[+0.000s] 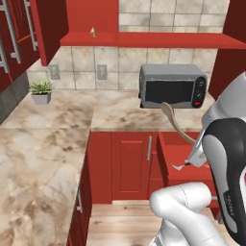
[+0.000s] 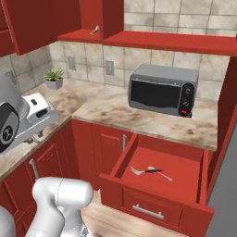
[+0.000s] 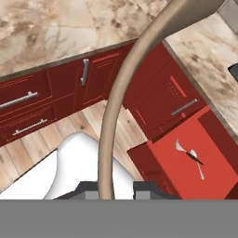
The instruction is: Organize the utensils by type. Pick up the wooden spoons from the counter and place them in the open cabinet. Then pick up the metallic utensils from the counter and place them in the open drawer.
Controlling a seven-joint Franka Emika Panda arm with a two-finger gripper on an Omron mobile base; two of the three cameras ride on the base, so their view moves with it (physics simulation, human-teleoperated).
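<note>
My gripper point(image 3: 111, 188) is shut on the handle of a pale wooden spoon point(image 3: 122, 88), which curves up and away from the fingers. In the left base view the spoon point(image 1: 173, 121) stands in the air in front of the microwave, bowl upward, with the gripper point(image 1: 194, 146) at its lower end, over the open drawer point(image 2: 157, 196). In the drawer lie a dark-handled fork point(image 2: 146, 171) and a silver spoon point(image 2: 159, 173), both also in the hand view, the fork point(image 3: 188, 152) across the silver spoon point(image 3: 199, 167). A small tan utensil point(image 1: 93, 32) rests on the shelf of the open cabinet point(image 1: 91, 14).
A grey microwave point(image 1: 173, 86) sits on the counter point(image 1: 115, 115) behind the drawer. A potted plant point(image 1: 41, 91) stands in the far left corner. The cabinet's open door point(image 1: 48, 29) hangs at the upper left. Below are red base units point(image 1: 129, 163) and wood floor point(image 1: 120, 223).
</note>
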